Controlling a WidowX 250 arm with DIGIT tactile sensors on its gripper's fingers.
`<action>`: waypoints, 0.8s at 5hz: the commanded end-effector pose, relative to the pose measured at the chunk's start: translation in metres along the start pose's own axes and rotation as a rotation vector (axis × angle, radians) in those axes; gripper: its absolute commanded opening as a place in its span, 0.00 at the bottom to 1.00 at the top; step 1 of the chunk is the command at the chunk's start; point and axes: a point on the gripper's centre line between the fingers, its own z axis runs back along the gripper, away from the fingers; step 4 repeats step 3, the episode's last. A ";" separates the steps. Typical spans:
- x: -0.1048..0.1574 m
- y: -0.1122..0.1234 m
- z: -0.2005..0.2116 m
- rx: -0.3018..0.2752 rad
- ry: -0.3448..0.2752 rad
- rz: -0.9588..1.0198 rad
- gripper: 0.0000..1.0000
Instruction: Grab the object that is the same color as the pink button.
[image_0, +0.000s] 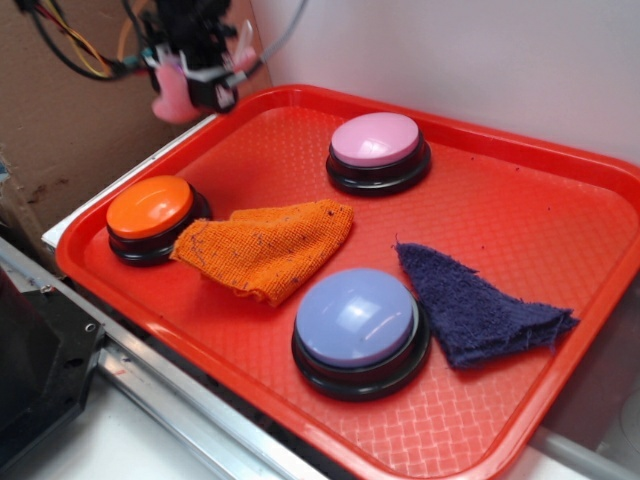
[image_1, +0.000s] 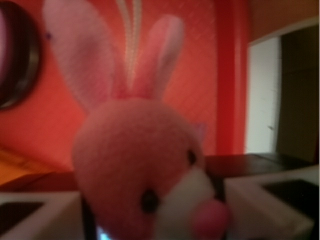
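I have the pink plush bunny (image_1: 145, 170) clamped between my jaws, and my gripper (image_0: 195, 75) hangs high above the far left corner of the red tray (image_0: 560, 240), past its rim. From the wrist view the bunny fills the frame: white muzzle, dark eyes, both ears and the white string loop (image_1: 131, 45) pointing away from me over the tray. The pink button (image_0: 377, 140) sits near the tray's back edge, well apart from me, and its dome matches the toy's colour, so I judge the grab itself done.

The risk now is the hold. The toy is soft and fuzzy, and I seem to pinch it low on the head, so it could squirm or slide out if I jerk or ease my squeeze. A drop from here could land off the tray, beside its rim. The string loop could also snag on my cables (image_0: 70, 45).
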 end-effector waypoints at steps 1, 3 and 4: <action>-0.037 -0.049 0.104 -0.058 -0.084 -0.050 0.00; -0.049 -0.068 0.136 0.025 -0.123 -0.071 0.00; -0.049 -0.068 0.136 0.025 -0.123 -0.071 0.00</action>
